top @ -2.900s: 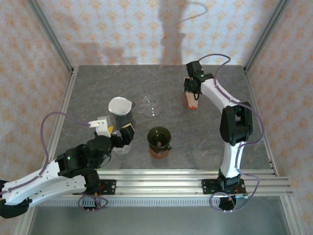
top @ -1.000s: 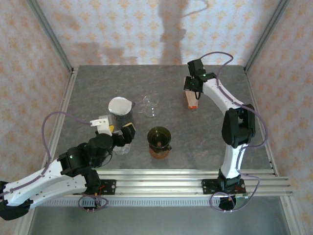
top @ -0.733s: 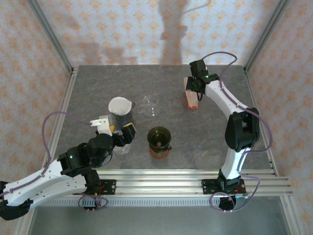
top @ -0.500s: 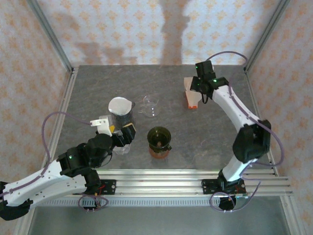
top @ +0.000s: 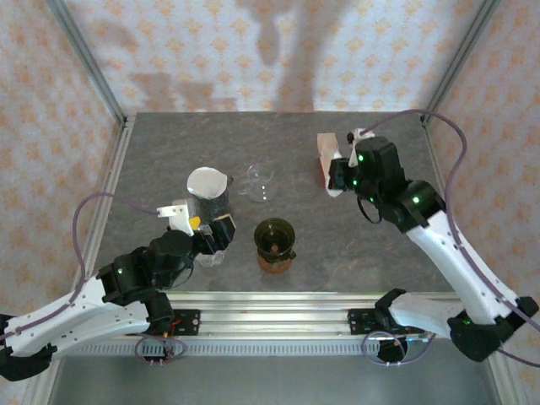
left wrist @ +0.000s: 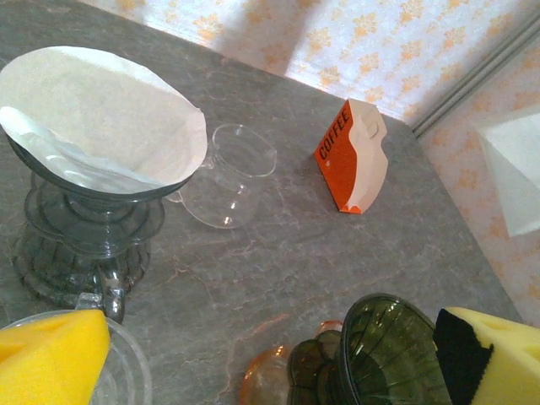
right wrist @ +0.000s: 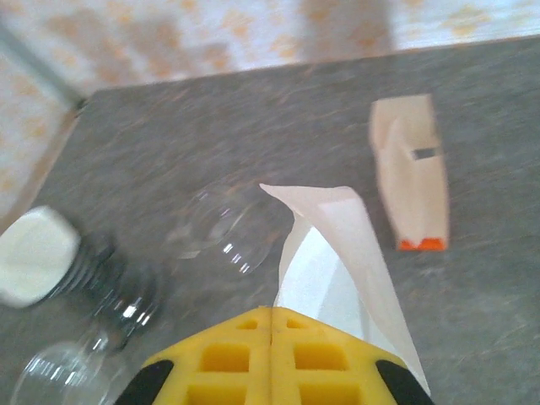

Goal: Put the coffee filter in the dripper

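In the right wrist view, the right end effector (right wrist: 270, 337) is clenched. Its yellow foam pads are pressed together on the lower edge of a folded white paper coffee filter (right wrist: 333, 253), which rises from the grip above the grey stone-look worktop (right wrist: 211, 126). Beyond it an orange coffee-filter box (right wrist: 409, 173) stands upright, apart from the paper. A clear glass server (right wrist: 224, 228) is blurred to the left.

In the left wrist view, the left end effector (left wrist: 270, 359) is released, pads spread wide and grasping nothing. Ahead of it sits a dark green glass dripper (left wrist: 388, 354) with an empty cone. Further left, a smoky grey glass dripper (left wrist: 80, 228) is lined with a white filter (left wrist: 101, 118). A white paper corner at the right edge is probably the held filter.

In the top view, the right end effector (top: 339, 175) hangs just beside the box (top: 325, 152), well apart from the green dripper (top: 274, 238), which stands near the left end effector (top: 216, 229).

The pick looks done, so the step in hand is the carry. The next move calls for bringing the filter over the empty green cone, tip down, and lowering it inside before letting go. Being folded flat, the filter may not open or seat by itself.
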`<act>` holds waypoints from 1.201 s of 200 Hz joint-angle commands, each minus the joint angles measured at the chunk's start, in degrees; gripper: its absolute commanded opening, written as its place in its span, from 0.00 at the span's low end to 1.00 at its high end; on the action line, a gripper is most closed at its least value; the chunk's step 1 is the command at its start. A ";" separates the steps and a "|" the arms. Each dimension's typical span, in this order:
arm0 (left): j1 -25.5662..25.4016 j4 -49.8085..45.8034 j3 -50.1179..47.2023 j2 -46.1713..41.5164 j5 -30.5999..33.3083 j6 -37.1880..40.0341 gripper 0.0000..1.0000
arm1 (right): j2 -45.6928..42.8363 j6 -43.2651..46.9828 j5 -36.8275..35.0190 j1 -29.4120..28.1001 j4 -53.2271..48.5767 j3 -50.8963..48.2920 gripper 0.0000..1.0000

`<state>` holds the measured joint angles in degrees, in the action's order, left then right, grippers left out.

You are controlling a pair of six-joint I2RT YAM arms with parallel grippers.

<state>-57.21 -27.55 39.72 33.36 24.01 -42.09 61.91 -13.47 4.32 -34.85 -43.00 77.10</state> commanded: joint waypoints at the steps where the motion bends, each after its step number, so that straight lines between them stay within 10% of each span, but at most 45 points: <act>1: 0.52 0.85 2.14 0.03 -0.99 0.20 1.00 | -2.69 -1.02 4.67 -5.01 -9.19 1.25 0.00; 68: 0.52 0.62 2.90 1.62 -2.21 0.43 1.00 | -1.66 -6.95 11.01 -19.79 -19.07 6.47 0.00; 240: 0.52 1.03 3.56 1.97 -8.42 1.00 1.00 | 21.97 -8.39 10.72 -21.66 -20.63 14.22 0.00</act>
<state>-57.21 -27.55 42.50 35.75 16.64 -41.89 82.08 -22.06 16.12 -56.21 -63.02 89.73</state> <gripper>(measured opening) 0.994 0.040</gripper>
